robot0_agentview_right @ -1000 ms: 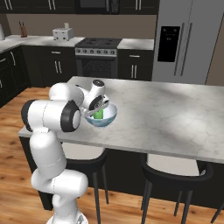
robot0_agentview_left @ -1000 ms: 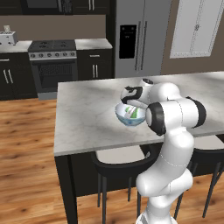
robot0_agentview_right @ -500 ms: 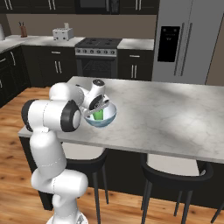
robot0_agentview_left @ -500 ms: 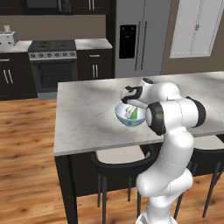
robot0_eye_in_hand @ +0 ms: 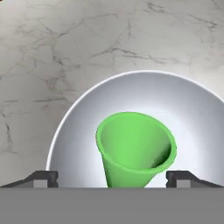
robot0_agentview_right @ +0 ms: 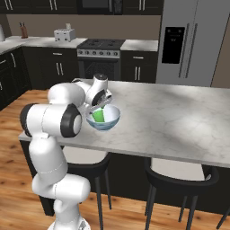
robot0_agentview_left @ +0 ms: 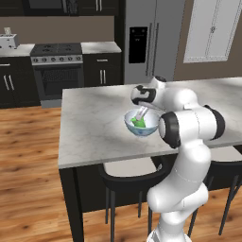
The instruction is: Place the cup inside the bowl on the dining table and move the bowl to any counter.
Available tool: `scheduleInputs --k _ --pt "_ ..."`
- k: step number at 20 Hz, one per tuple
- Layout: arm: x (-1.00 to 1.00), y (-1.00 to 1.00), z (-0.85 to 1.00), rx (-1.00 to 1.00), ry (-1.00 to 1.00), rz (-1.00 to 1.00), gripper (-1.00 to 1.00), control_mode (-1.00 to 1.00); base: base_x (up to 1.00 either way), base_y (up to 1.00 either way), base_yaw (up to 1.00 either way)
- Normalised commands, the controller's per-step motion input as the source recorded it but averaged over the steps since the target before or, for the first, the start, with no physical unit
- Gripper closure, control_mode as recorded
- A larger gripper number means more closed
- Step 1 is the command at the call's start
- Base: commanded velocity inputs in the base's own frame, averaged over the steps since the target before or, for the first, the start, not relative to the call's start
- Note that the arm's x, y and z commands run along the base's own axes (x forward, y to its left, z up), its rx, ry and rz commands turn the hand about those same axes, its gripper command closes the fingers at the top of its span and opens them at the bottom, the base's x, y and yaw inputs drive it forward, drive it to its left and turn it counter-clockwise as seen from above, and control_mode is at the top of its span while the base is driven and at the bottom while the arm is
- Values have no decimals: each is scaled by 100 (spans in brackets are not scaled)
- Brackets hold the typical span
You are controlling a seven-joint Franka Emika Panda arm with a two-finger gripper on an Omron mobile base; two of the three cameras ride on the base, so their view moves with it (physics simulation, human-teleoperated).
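Note:
The green cup (robot0_eye_in_hand: 131, 144) lies tilted inside the white bowl (robot0_eye_in_hand: 83, 131), its mouth facing the hand camera. The bowl (robot0_agentview_left: 142, 130) stands on the marble dining table (robot0_agentview_left: 94, 123), near the table's front edge. My gripper (robot0_agentview_left: 142, 112) hangs just over the bowl, pointing down into it. It is open, with the fingertips (robot0_eye_in_hand: 43, 177) spread wide on either side of the cup (robot0_agentview_left: 138, 122) and not touching it. From the right side, the bowl (robot0_agentview_right: 104, 121) stands on the table with the cup (robot0_agentview_right: 99, 116) in it and the gripper (robot0_agentview_right: 99, 104) above.
Black stools (robot0_agentview_left: 127, 172) (robot0_agentview_right: 179, 173) are tucked under the table's near edge. Behind the table stand a stove (robot0_agentview_left: 56, 66), a tall fridge (robot0_agentview_left: 146, 38) and dark cabinets topped by a pale worktop (robot0_agentview_right: 27, 41) with a toaster (robot0_agentview_right: 65, 34).

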Motion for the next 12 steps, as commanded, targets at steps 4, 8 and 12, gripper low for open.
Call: scheduleInputs --k 4,8,12 --pt "0 -6 43 0 0 0 -100 -100 0 0 0" --pt "0 -12 25 0 0 0 -100 -100 0 0 0" --pt "0 -19 13 0 0 -1 -100 -100 0 0 0"
